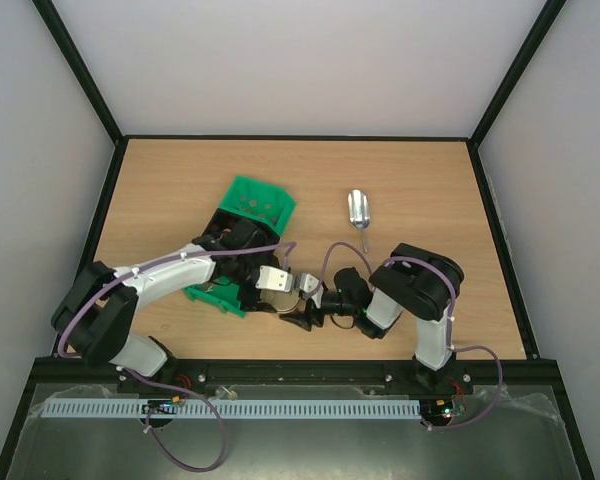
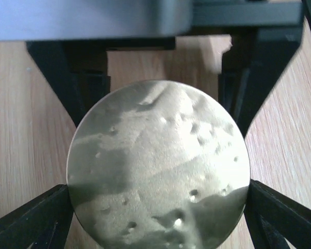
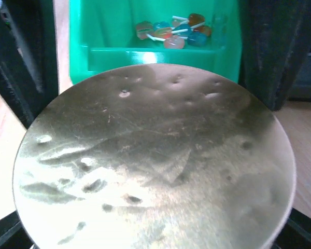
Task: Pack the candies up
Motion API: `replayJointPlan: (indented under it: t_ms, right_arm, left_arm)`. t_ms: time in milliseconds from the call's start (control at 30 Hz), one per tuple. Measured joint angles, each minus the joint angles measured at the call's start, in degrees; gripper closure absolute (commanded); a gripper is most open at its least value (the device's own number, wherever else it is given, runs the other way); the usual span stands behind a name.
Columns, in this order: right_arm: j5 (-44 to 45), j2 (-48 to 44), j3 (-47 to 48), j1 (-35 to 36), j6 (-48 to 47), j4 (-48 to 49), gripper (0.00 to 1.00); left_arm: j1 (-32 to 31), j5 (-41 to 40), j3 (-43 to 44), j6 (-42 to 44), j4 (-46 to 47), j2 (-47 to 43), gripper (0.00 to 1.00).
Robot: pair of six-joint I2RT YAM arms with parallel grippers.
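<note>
A round gold lid (image 2: 158,166) fills the left wrist view, its rim touching both black fingers of my left gripper (image 2: 158,215), which is shut on it. In the right wrist view the same lid (image 3: 155,166) hides the jar below it and most of my right gripper (image 3: 155,231), which clasps the jar from the opposite side. Seen from above, both grippers meet at the jar (image 1: 285,302) near the front middle of the table, the left gripper (image 1: 273,283) and the right gripper (image 1: 308,298). The candies (image 3: 173,31) lie in the green bin (image 3: 150,58) just behind.
The green bin (image 1: 252,208) sits tilted left of centre, partly under my left arm. A silver metal scoop (image 1: 358,208) lies on the wood at the centre right. Black frame rails border the table (image 1: 430,190) on all sides.
</note>
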Motion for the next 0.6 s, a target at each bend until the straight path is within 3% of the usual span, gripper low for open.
replayJointPlan:
  t_ms: [133, 267, 433, 600]
  right_arm:
    - [-3.1, -0.31, -0.04, -0.11, 0.13, -0.57, 0.9]
    - [-3.08, -0.42, -0.04, -0.02, 0.9, -0.68, 0.9]
    - [0.55, -0.39, -0.02, -0.02, 1.9, -0.13, 0.9]
    - [6.08, -0.02, 0.17, -0.02, 2.97, 0.87, 0.9]
  left_arm:
    - [0.11, -0.07, 1.55, 6.19, -3.28, 1.33, 0.01]
    - [0.61, -0.02, 1.95, 5.22, -3.91, 1.53, 0.01]
    - [1.25, -0.24, -0.22, -2.19, -1.27, -3.17, 0.01]
    - [1.2, -2.12, -3.13, -16.63, 5.11, -7.21, 0.01]
